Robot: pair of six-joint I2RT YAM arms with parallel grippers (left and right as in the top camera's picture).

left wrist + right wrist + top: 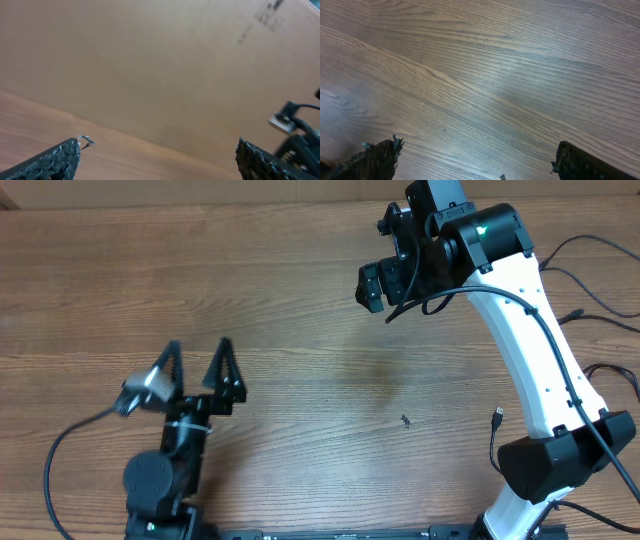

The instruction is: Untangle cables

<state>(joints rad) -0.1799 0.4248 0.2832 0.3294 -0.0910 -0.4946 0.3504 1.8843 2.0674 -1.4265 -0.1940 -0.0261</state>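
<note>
Thin black cables lie at the right edge of the table in the overhead view. One strand (494, 442) ends in a small plug by the right arm's base. Others (606, 298) run off the right side as separate strands. No cable shows in the right wrist view. My left gripper (197, 347) is open and empty at the lower left, far from the cables; its wrist view (159, 146) shows a tan surface above bare wood between the fingers. My right gripper (380, 265) is open and empty, held high at the upper middle, over bare wood in its wrist view (477, 150).
The wooden table (300, 300) fills the view. A small dark speck (405, 421) lies right of centre. The white right arm (540, 350) rises from its base at the lower right. A thicker black robot cable (52, 465) loops beside the left arm.
</note>
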